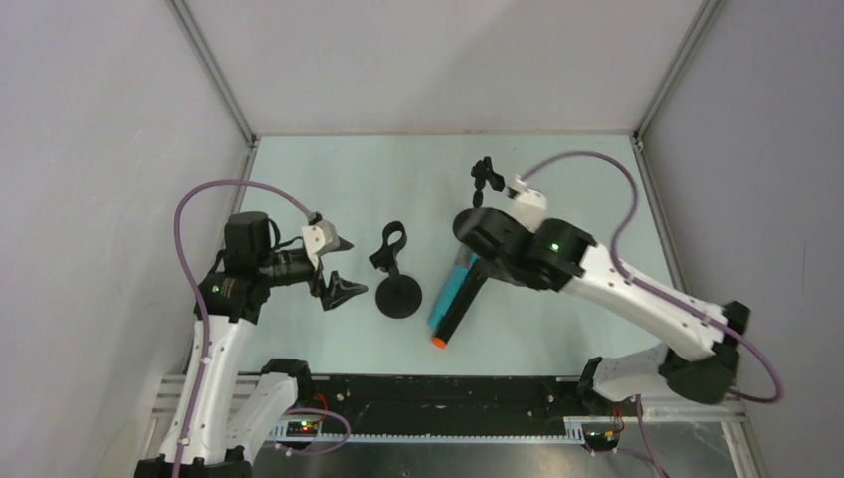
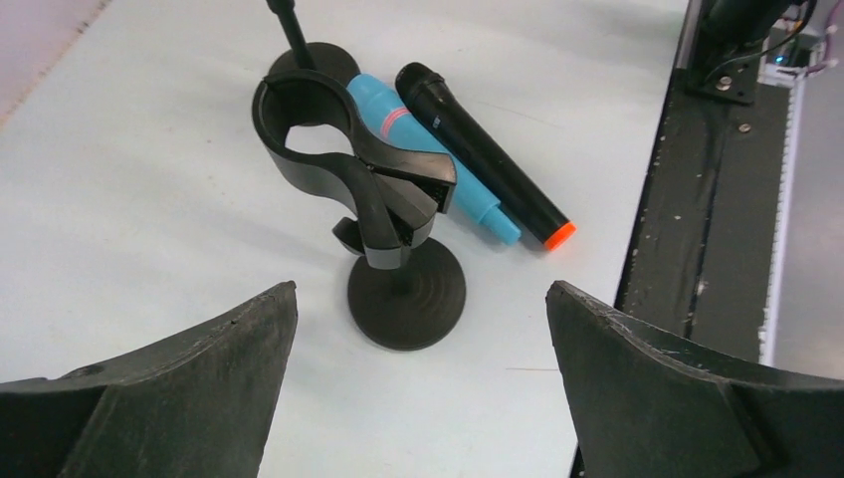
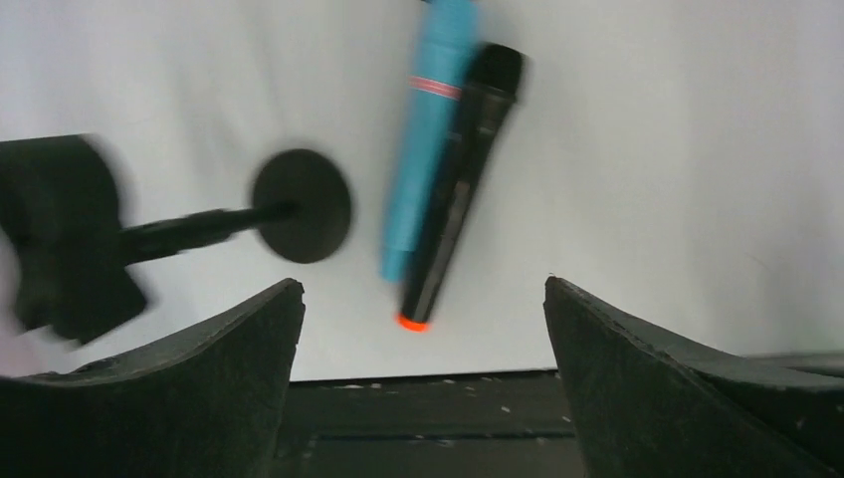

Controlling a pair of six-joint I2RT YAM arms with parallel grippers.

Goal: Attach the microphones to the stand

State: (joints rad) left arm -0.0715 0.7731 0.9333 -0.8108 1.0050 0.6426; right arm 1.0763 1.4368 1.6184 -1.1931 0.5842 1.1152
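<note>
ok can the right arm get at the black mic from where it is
Probably yes. The right pincer is open above the pair, and nothing covers the black microphone. The turquoise microphone lies tight against one side of it, though, so there may be little room to grip on that side.

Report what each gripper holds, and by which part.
Nothing is held. The left gripper and right gripper are open, empty; the slim black microphone and turquoise-blue microphone lie on the pale table.

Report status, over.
Left gripper, right gripper open, empty. Black microphone, blue microphone flat on table, side by side. Near stand clip empty. Nothing in the way.
</note>
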